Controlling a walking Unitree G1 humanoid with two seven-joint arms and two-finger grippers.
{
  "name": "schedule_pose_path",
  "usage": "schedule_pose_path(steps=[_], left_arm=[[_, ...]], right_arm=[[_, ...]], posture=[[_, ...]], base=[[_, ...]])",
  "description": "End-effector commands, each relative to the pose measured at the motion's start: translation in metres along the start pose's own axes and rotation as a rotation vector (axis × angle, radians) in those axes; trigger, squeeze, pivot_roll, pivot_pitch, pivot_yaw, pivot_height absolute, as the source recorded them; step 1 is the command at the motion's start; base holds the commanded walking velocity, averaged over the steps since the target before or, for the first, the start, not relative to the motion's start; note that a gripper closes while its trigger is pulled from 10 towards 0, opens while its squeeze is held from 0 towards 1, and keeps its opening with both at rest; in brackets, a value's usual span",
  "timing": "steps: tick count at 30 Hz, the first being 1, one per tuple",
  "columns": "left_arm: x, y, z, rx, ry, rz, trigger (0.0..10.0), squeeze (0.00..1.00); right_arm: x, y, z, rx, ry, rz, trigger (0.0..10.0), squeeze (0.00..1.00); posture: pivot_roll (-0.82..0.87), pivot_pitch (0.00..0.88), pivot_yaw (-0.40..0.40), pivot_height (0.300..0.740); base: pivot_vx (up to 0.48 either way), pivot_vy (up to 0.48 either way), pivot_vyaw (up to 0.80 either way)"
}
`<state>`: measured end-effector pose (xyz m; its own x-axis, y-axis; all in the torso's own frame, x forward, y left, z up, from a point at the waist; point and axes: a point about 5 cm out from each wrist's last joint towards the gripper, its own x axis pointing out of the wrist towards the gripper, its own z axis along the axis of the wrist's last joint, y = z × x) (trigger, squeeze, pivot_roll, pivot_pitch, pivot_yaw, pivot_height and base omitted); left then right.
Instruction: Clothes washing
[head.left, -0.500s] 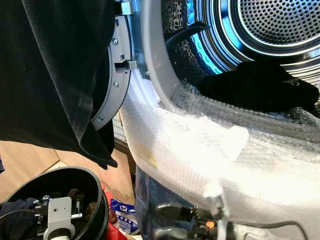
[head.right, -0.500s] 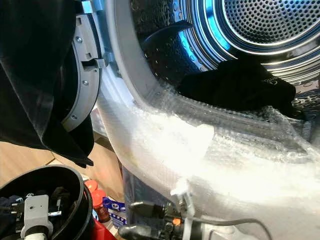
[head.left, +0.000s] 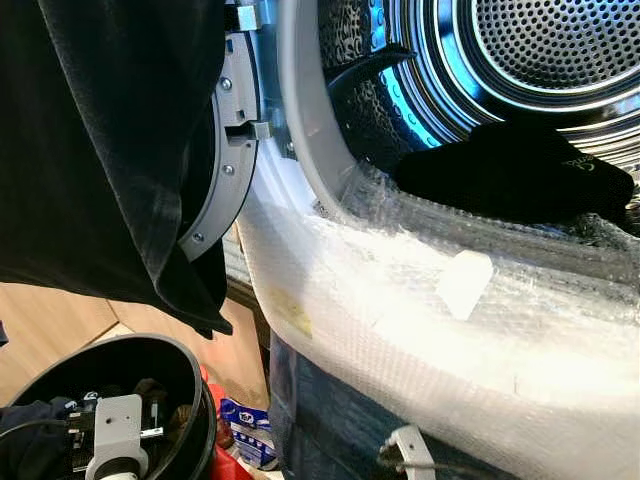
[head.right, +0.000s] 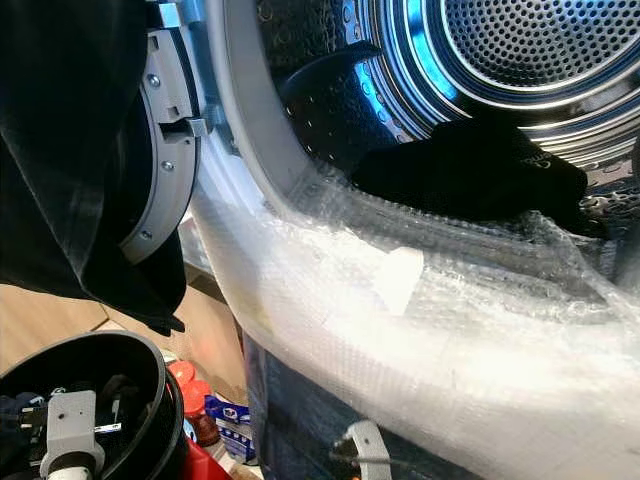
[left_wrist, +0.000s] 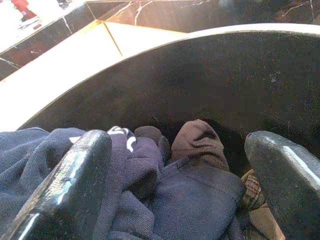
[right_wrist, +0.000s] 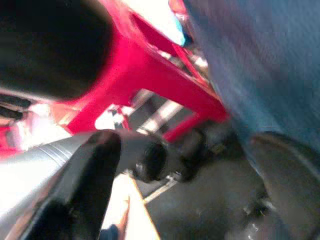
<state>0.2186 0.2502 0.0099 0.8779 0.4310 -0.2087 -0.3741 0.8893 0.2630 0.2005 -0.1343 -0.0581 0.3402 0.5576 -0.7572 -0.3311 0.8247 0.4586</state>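
Left gripper (left_wrist: 177, 192): fingers spread wide, nothing between them, poised inside the black bin (left_wrist: 210, 80) just above the laundry. Directly under and ahead of the fingertips lie navy clothes (left_wrist: 150, 190); a brown garment (left_wrist: 200, 142) sits just beyond them, toward the bin's far wall. From the head view the left wrist (head.left: 115, 440) is sunk in the bin mouth (head.left: 185, 365), low on the robot's left.

Right gripper (right_wrist: 185, 185): fingers apart, holding nothing. View blurred. Ahead of it a red frame (right_wrist: 150, 75) and a blue panel (right_wrist: 260, 65) on one side; details not resolvable.

Washer: drum (head.left: 540, 50) open, lit blue, well above and to the right of the left gripper. A black garment (head.left: 510, 175) rests on the drum floor just behind the rim. Bubble wrap (head.left: 430, 320) covers the washer front below the opening. Door (head.left: 225, 150) swung open to the left, a dark cloth (head.left: 110, 150) hanging over it, above the bin.
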Motion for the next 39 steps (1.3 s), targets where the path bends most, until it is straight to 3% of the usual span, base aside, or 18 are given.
schedule_pose_path(steps=[1,7,8,10,13,16,17,28,32,38,39], left_arm=[[-0.01,-0.005,-0.023,0.018,0.117,-0.022,10.0,0.0],[-0.009,-0.002,-0.022,0.023,0.108,-0.012,10.0,0.0],[-0.009,-0.001,-0.02,0.022,0.097,-0.005,10.0,0.0],[-0.009,-0.001,-0.019,0.021,0.095,-0.003,10.0,0.0],[-0.008,0.002,-0.016,0.02,0.08,0.015,10.0,0.0],[-0.008,0.005,-0.014,0.018,0.071,0.027,10.0,0.0],[-0.008,0.007,-0.013,0.017,0.068,0.032,10.0,0.0],[-0.013,0.018,-0.007,-0.001,0.042,0.051,10.0,0.0],[-0.015,0.038,0.008,-0.07,0.021,0.154,10.0,0.0],[-0.014,0.078,0.052,-0.168,-0.089,0.299,10.0,0.0],[-0.014,0.086,0.058,-0.189,-0.097,0.325,10.0,1.0]], right_arm=[[0.003,-0.004,-0.008,0.018,0.026,-0.05,10.0,0.0],[0.005,-0.015,-0.028,0.107,0.09,-0.212,10.0,0.0],[0.005,-0.016,-0.038,0.118,0.139,-0.244,10.0,0.0],[0.005,-0.016,-0.041,0.117,0.155,-0.252,10.0,0.0],[0.0,-0.023,-0.062,0.104,0.22,-0.371,10.0,0.0],[-0.002,-0.027,-0.065,0.126,0.203,-0.443,10.0,0.0],[-0.002,-0.028,-0.066,0.176,0.179,-0.479,10.0,0.0],[-0.005,-0.029,-0.078,0.147,0.217,-0.516,10.0,0.0],[-0.005,-0.029,-0.082,0.148,0.222,-0.526,10.0,0.0],[-0.004,-0.028,-0.083,0.141,0.223,-0.519,10.0,0.0],[-0.004,-0.027,-0.083,0.139,0.222,-0.518,10.0,0.0]], posture=[[0.02,0.043,-0.029,0.74],[0.02,0.044,-0.021,0.74],[0.03,0.045,-0.022,0.74],[0.03,0.045,-0.022,0.74],[0.04,0.045,-0.026,0.74],[0.06,0.046,-0.025,0.74],[0.06,0.047,-0.024,0.74],[0.07,0.052,-0.012,0.74],[0.07,0.056,-0.004,0.74],[0.09,0.055,-0.002,0.74],[0.1,0.056,-0.002,0.74]], base=[[0.0,0.0,0.0],[0.0,0.0,0.0],[0.0,0.0,0.0],[0.0,0.0,0.0],[0.0,0.0,0.0],[0.0,0.0,0.0],[0.0,0.0,0.0],[0.0,0.0,0.0],[0.0,0.0,0.0],[0.0,0.0,0.0],[0.0,0.0,0.0]])
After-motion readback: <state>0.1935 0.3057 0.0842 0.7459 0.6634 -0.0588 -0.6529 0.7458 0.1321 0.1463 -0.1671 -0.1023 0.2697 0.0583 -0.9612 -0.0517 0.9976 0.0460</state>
